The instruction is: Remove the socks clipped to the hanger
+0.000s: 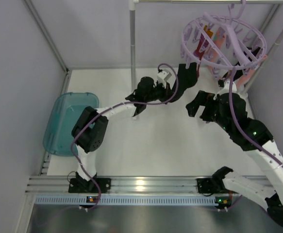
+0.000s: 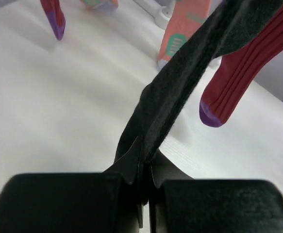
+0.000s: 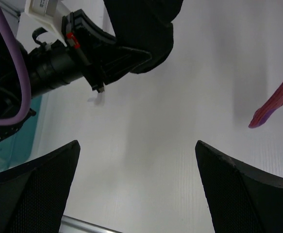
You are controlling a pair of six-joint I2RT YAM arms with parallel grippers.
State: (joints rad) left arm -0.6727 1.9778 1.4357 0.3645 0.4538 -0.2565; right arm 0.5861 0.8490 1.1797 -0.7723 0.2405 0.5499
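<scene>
The left gripper (image 2: 145, 167) is pinching a black sock (image 2: 180, 92), seemingly hanging from the hanger (image 1: 190, 41); the right gripper (image 3: 136, 189) is gaping wide, empty.

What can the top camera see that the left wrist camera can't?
Only the top camera shows the round lilac plastic hanger, the teal see-through tub and the right gripper. Only the left wrist camera shows the purple toe of the magenta-red ribbed sock and how the left gripper pinches shut. Both show the limp black fabric sock it holds.
</scene>
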